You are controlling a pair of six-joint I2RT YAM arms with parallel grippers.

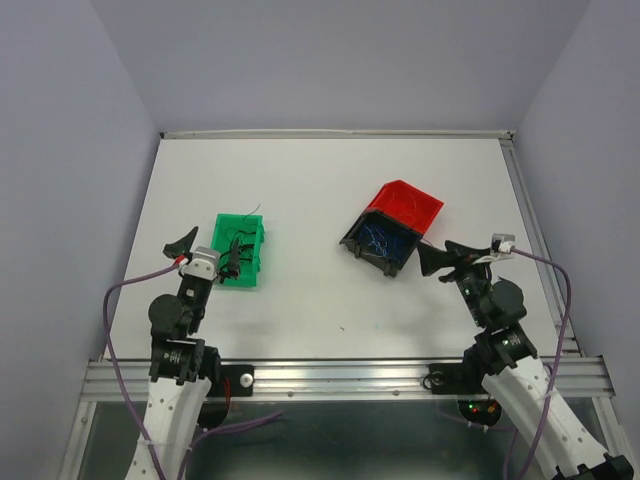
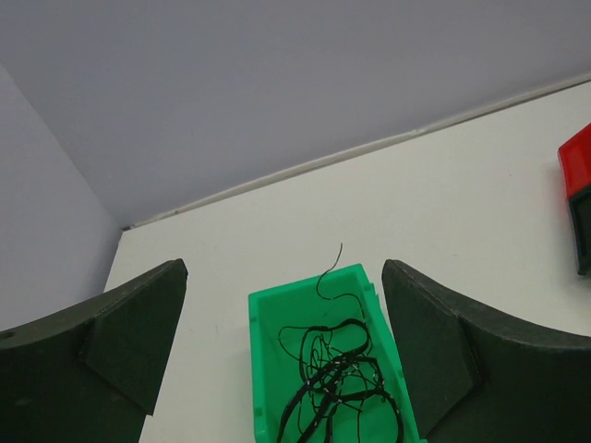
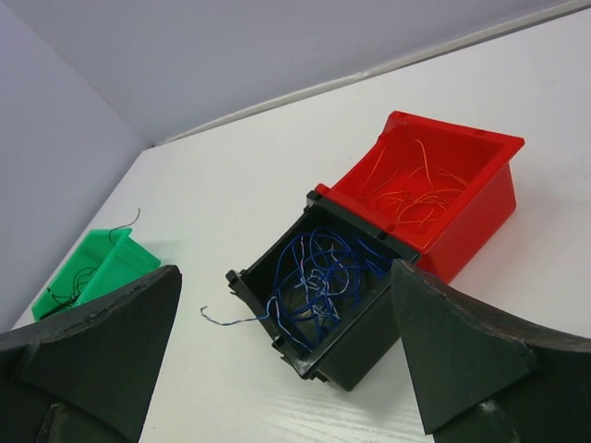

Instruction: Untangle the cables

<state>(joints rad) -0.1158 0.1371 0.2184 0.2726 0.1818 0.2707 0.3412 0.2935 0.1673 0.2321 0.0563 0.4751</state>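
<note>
Black cables [image 1: 238, 252] lie tangled in a green bin [image 1: 240, 217]; in the left wrist view the black cables [image 2: 343, 369] fill the green bin [image 2: 305, 282], with one end curling over its far rim. Blue cables [image 3: 325, 269] sit in a tipped black bin [image 3: 360, 343], and one strand trails onto the table. Thin orange cables [image 3: 416, 189] rest in the red bin [image 3: 473, 231] behind it. My left gripper [image 1: 213, 241] is open at the green bin's near-left side. My right gripper [image 1: 436, 253] is open, just right of the black bin [image 1: 386, 262], holding nothing.
The white table [image 1: 320, 290] has a raised rim at its back and right sides, and grey walls surround it. An aluminium rail [image 1: 340, 375] runs along the near edge between the arm bases. The red bin [image 1: 415, 196] touches the black one.
</note>
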